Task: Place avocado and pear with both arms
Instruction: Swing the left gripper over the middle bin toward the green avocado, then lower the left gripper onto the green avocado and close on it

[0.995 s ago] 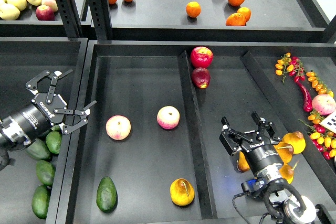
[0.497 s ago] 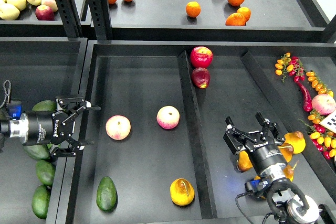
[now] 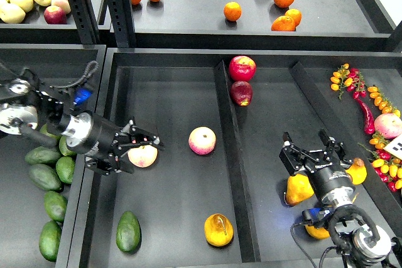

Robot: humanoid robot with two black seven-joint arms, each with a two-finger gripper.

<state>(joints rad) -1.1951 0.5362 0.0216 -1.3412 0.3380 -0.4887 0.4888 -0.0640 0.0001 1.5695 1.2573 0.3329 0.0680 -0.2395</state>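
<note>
The dark green avocado [image 3: 128, 231] lies at the front left of the middle tray [image 3: 169, 101]. The yellow-orange pear [image 3: 218, 230] with a brown streak lies at the tray's front right, by the divider [image 3: 231, 155]. My left gripper [image 3: 143, 155] is open, reaching in over the tray's left wall. Its fingers [image 3: 149, 140] are above the left pink-yellow peach [image 3: 145, 157], well behind the avocado. My right gripper [image 3: 312, 149] is open and empty above the right compartment, to the right of the pear and behind it.
A second peach [image 3: 201, 140] lies mid-tray. Two red apples [image 3: 242, 68] sit at the divider's far end. More pears [image 3: 299, 187] lie under my right arm. Several avocados [image 3: 44, 177] fill the left bin. Small peppers [image 3: 370, 98] are at right, oranges [image 3: 232, 11] on the shelf behind.
My left arm has swung right from the avocado bin into the middle tray, and its gripper is now passing above the left peach. My right gripper has shifted slightly to the right.
</note>
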